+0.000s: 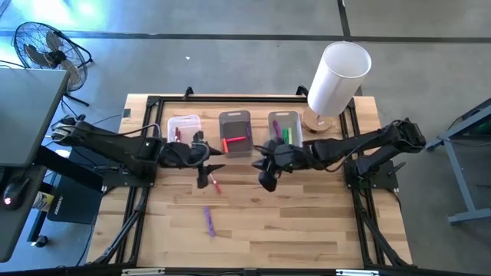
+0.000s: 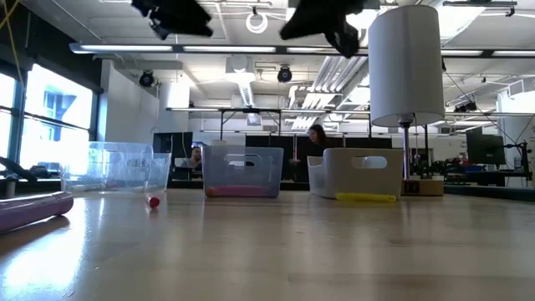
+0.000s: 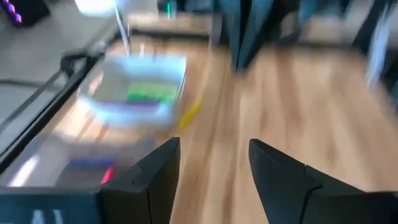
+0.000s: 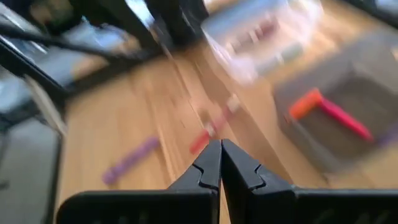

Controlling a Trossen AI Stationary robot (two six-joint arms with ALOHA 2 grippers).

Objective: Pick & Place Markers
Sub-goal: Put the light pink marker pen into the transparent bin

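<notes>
Purple marker (image 1: 209, 221) alone mid-table; red marker (image 1: 215, 184) beside left gripper (image 1: 204, 179), jaws open; right gripper (image 1: 266, 181) jaws closed, empty.

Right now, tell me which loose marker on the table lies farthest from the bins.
The purple marker. It lies alone on the bare wood toward the table's front edge, while the red marker sits much closer to the bins, just below the left gripper.

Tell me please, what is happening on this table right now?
Two dark robot arms are sorting markers into three small plastic bins at the far side of the wooden table. Neither holds one: the left tool is open, the right tool shut. A red marker and a purple marker lie loose.
</notes>
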